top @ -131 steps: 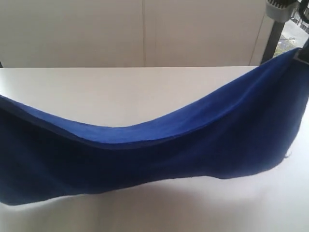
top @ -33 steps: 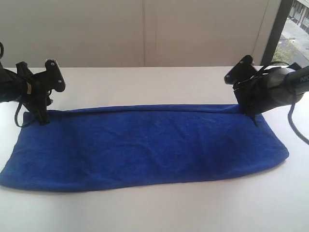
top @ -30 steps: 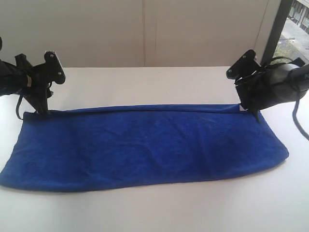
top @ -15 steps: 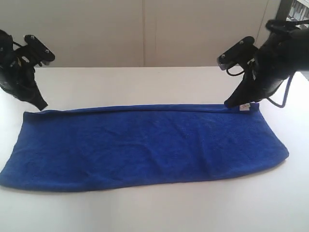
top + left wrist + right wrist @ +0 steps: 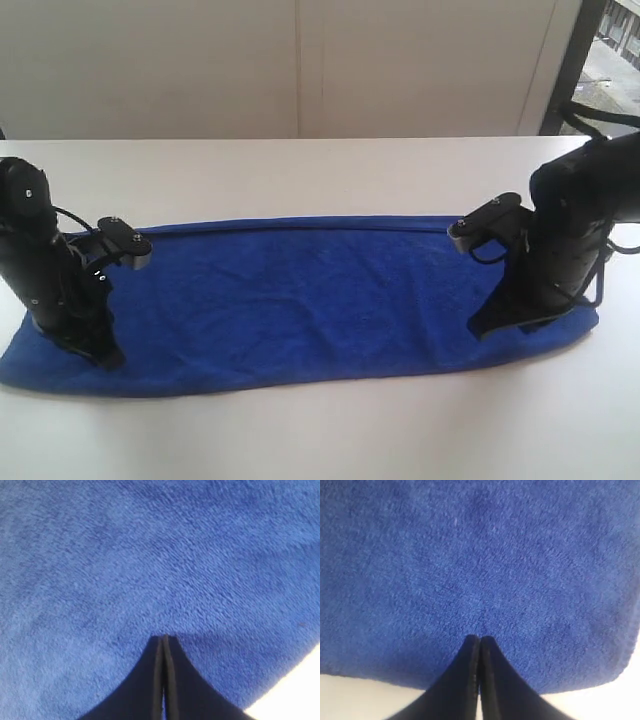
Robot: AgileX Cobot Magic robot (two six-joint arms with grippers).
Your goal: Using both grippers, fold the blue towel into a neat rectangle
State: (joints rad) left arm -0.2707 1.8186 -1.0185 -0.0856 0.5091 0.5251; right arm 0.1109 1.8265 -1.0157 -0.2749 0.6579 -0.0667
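Over blue towel [image 5: 300,290] — both grippers [image 5: 163,639] [image 5: 480,639] closed.

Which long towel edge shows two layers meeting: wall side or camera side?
The wall-side edge of the towel: a dark line runs along it where the top layer stops short. The camera-side edge shows no such line.

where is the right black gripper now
In the exterior view the right black gripper hovers, jaws shut, above the royal-blue microfibre towel's right end, near its front edge.

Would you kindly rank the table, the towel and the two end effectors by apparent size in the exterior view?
1. Table
2. Towel
3. Left end effector and right end effector: about alike, so not ranked.
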